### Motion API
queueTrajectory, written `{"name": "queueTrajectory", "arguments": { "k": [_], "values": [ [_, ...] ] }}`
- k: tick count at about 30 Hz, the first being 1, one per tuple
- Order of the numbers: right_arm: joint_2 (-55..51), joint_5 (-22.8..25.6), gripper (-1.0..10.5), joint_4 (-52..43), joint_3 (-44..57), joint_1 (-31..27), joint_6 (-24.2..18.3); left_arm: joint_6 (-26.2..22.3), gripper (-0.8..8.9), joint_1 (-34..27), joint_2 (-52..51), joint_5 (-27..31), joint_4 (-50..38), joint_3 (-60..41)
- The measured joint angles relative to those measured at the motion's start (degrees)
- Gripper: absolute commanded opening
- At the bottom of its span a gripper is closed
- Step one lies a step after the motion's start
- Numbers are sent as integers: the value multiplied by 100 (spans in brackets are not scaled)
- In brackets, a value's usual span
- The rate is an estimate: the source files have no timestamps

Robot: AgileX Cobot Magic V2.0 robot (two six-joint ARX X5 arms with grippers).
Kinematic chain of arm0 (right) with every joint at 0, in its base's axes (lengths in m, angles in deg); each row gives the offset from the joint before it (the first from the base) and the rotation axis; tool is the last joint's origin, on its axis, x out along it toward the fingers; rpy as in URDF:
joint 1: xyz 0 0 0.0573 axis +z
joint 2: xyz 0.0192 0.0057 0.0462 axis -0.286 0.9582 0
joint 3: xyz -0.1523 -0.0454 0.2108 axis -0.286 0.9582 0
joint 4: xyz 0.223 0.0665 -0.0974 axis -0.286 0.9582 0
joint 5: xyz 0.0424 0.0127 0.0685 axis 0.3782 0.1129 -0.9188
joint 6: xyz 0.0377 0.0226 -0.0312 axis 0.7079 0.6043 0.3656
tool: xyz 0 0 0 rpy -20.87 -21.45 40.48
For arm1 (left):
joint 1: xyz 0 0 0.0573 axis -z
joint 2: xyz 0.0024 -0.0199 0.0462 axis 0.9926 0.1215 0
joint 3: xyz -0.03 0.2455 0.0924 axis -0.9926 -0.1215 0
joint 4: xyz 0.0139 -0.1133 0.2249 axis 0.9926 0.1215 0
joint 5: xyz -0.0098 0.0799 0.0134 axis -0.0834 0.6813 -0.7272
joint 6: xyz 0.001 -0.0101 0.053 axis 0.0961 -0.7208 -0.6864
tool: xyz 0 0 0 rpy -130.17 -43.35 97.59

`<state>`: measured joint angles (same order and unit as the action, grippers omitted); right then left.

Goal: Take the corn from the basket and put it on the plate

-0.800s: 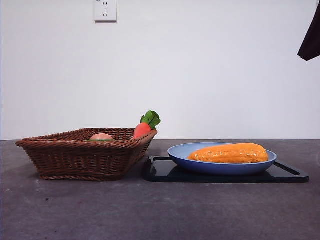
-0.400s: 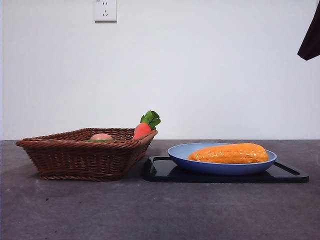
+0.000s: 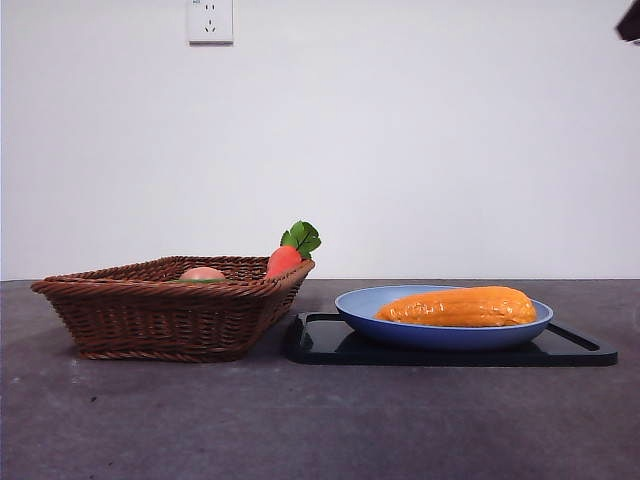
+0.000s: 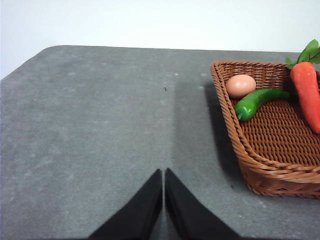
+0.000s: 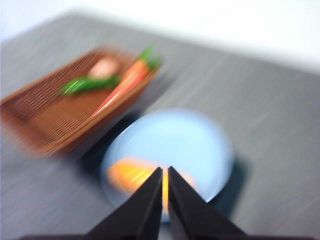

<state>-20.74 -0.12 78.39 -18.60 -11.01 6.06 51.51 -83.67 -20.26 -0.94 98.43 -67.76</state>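
The long orange-yellow corn (image 3: 458,307) lies on the light-blue plate (image 3: 352,304), which rests on a flat black tray. The brown wicker basket (image 3: 165,315) stands to the plate's left. In the blurred right wrist view, the corn (image 5: 131,174) shows partly behind my right gripper (image 5: 165,173), which hangs shut high above the plate (image 5: 190,140) and holds nothing. Only a black tip of that arm (image 3: 630,22) shows at the front view's top right corner. My left gripper (image 4: 163,175) is shut over bare table beside the basket (image 4: 260,165).
In the basket lie a red-orange carrot (image 4: 307,92) with green leaves, a green pepper (image 4: 257,101) and a small peach-pink round item (image 4: 240,85). The black tray (image 3: 320,345) sticks out past the plate on both sides. A wall socket (image 3: 210,20) is on the back wall.
The right arm has risen: its dark shape at the front view's top right corner has shrunk to a small tip. The corn, plate and basket have not moved.
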Motion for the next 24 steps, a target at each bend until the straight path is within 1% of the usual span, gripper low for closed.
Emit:
{"name": "queueTrajectory", "arguments": {
  "k": [3,7,10,13,19,24],
  "values": [
    [-586,127,3,-682,684,-337,-17,0,8,0,0,0,0,0],
    [-1290,442,3,-1104,1541,-562,-20,0,8,0,0,0,-2,0],
    [-1720,573,3,-1145,2057,-619,-17,-2,8,0,0,0,-2,0],
    [-2127,603,3,-1161,2472,-636,-13,0,8,0,0,0,0,0],
    [-2651,603,3,-1185,2997,-636,22,0,8,0,0,0,-2,0],
    [-2935,621,3,-1189,3281,-636,144,0,8,0,0,0,0,0]
  ]
}}
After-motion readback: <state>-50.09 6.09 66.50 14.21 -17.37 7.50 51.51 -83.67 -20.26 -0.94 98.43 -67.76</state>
